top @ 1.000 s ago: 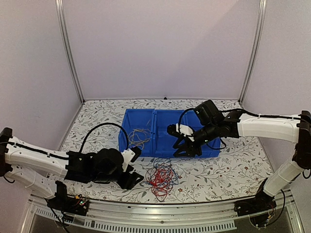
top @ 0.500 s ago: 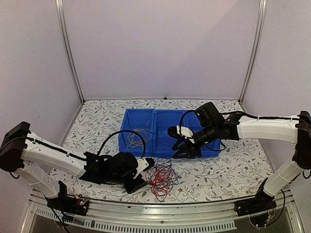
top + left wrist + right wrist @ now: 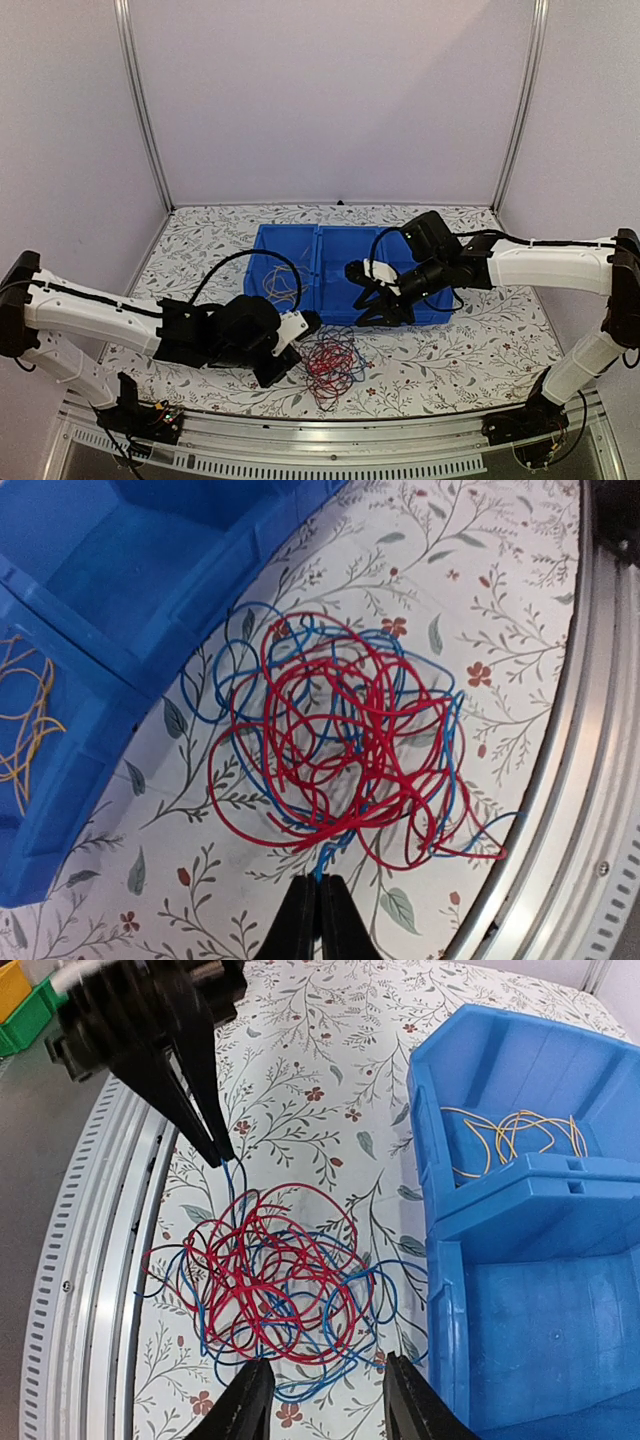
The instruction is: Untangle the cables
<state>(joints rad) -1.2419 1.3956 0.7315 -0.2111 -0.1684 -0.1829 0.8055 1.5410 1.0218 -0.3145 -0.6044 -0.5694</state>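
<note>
1. I count two grippers: left gripper (image 3: 320,905), right gripper (image 3: 325,1392).
2. One blue bin (image 3: 560,1320) with three compartments.
3. One tangle of red and blue wires (image 3: 340,750); I can't count strands.
4. One bunch of yellow wires (image 3: 510,1132).

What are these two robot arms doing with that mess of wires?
They are sorting out a tangle of red and blue cables lying on the table in front of a blue bin. The left gripper is pinched shut on the end of one blue wire at the tangle's edge. The right gripper hangs open above the tangle, holding nothing. A few yellow cables lie in one compartment of the bin.
</note>
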